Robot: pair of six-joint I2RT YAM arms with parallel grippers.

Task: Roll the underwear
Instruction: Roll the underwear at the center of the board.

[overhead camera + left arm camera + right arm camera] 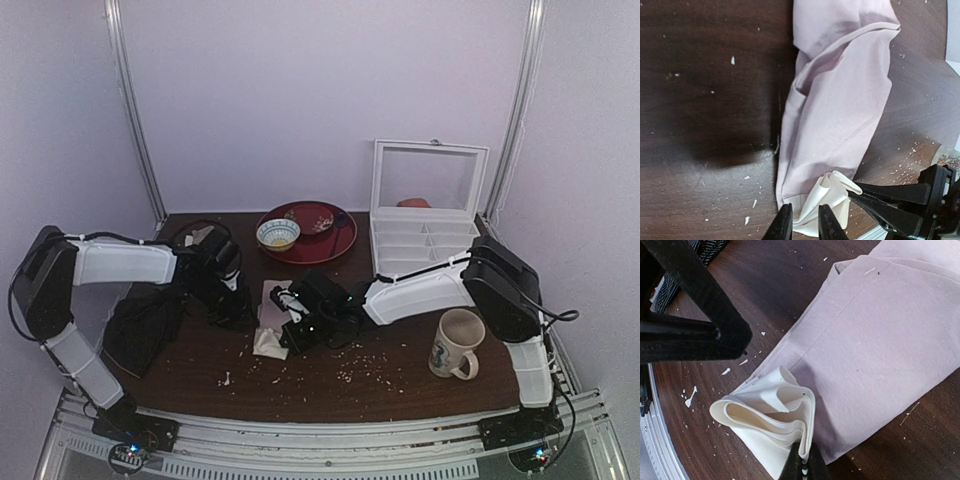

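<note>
The underwear [270, 318] lies on the dark table [400, 372] at the middle of the overhead view, between the two claws. It is a long folded strip of pale pink cloth. In the left wrist view [837, 110] it runs from the top centre down to the bottom centre.

Its whitish waistband [765, 415] is curled into a loose stack of layers at the lower left of the right wrist view. The right claw [803, 466] is closed tight on the edge of that stack at the bottom centre. In the left wrist view, that claw [860, 192] reaches in from the lower right corner.

The left claw [805, 226] stands narrowly parted at the bottom edge of its own view, over the waistband end. In the right wrist view it [732, 337] fills the upper left, apart from the cloth and holding nothing.

A black cloth [140, 325] lies at the left and a mug [455, 345] at the right.
</note>
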